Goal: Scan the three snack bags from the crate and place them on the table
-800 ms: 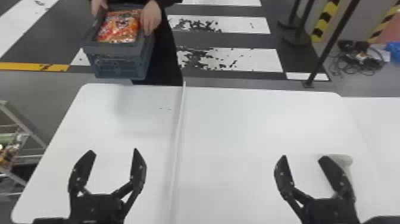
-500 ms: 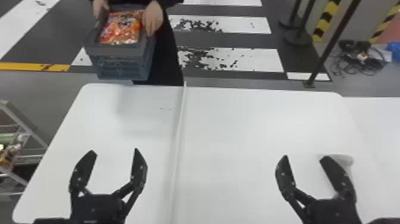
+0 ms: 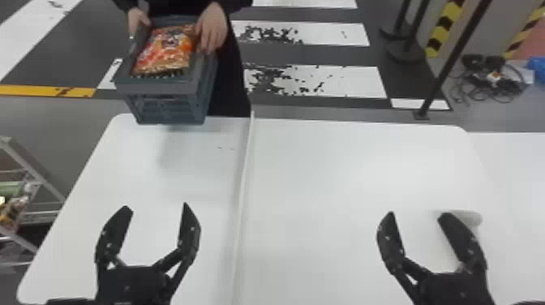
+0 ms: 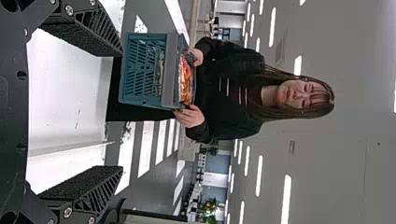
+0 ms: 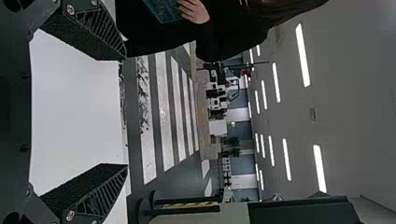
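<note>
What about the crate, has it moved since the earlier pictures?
Yes, toward the table: in the head view, the bottom of the crate now overlaps the table's far edge.

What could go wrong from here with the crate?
The person's hands are on the crate, so an early reach by the left gripper could bump them. It's held at the far edge of the table; lowered there, it might tip. A snack bag pokes up near the rim and may snag.

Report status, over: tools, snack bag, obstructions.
Left tool, right tool: open, empty. Snack bag in crate, at far edge of table. Person's hands on crate, possibly in the way.
</note>
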Robot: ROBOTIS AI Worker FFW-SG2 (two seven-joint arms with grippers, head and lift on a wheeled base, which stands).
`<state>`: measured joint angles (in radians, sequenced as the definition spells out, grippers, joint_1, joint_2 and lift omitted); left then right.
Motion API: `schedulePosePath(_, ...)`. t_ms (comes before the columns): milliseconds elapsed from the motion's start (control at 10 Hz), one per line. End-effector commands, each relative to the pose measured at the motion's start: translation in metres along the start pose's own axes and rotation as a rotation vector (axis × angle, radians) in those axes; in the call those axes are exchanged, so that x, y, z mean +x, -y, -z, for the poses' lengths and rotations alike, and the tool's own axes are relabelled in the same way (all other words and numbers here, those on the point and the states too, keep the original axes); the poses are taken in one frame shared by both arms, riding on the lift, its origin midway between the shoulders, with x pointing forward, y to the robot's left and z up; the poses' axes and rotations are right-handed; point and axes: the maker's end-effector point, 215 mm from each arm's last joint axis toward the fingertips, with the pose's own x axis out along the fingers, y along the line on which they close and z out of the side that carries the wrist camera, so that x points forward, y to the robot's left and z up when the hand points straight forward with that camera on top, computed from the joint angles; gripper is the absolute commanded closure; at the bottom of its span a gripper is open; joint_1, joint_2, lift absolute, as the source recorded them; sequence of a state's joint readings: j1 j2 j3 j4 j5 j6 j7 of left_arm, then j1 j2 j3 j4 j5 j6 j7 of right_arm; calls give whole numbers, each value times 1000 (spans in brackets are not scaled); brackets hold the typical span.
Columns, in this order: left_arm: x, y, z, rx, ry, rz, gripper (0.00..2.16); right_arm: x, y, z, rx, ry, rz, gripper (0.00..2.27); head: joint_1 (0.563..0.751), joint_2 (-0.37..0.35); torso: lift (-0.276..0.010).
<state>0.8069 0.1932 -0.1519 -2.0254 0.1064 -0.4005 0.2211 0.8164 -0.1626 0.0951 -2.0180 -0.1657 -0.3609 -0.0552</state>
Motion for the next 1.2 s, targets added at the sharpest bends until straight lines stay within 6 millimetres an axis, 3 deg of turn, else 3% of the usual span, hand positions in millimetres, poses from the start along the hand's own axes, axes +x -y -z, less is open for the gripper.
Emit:
schedulePosePath(0,0,0,1,-6,-1,3,134,-1,0,0,0,0,0,110,695,5,-37)
schedulePosePath(600,3,-1,7,-22,-12,21,124,-8,1,1,2,1,3,110,695,-1,-37)
schedulePosePath(800,22,-18,20,-20,-65,14,124,-9,-1,4,3,-3,1,110,695,6,-37)
schedulePosePath(1100,67,-37,44,-13,-196,-9,124,-14,-2,4,-3,-3,-2,110,695,50,-37)
